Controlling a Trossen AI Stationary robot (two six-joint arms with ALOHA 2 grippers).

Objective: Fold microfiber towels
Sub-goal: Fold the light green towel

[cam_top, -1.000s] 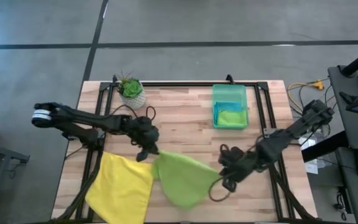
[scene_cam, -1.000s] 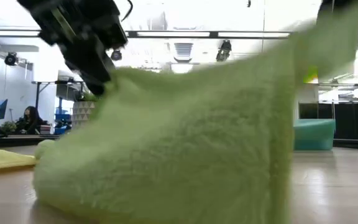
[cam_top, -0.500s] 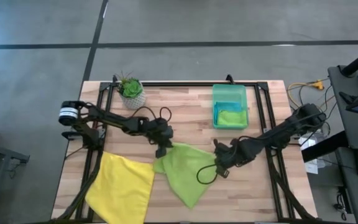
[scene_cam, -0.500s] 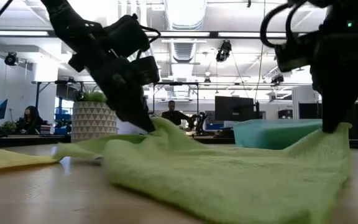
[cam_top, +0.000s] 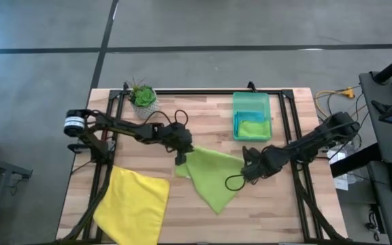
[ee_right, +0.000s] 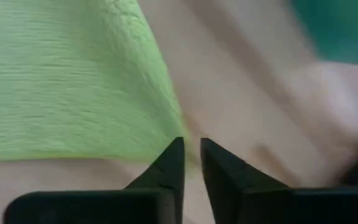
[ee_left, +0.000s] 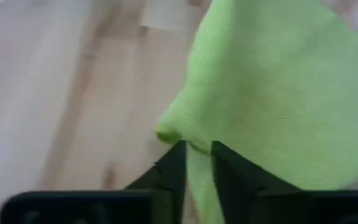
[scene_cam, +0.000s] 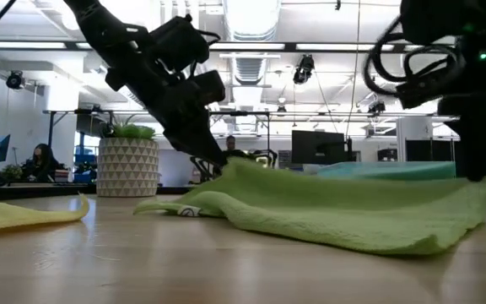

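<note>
Two grippers are letting go of opposite corners of a lime green towel stretched across the middle of the table.

The lime green towel lies as a diamond, its stretched diagonal running left to right between the arms and one free corner pointing toward the table's near edge. The left gripper is releasing the left corner; in the left wrist view the fingers part around a fold of cloth. The right gripper is opening at the right corner. The cloth is fuzzy and floppy, sagging onto the wooden table. A small white tag shows at its edge, unreadable. A yellow towel lies flat at the near left. A translucent green bin holds another green cloth.
</note>
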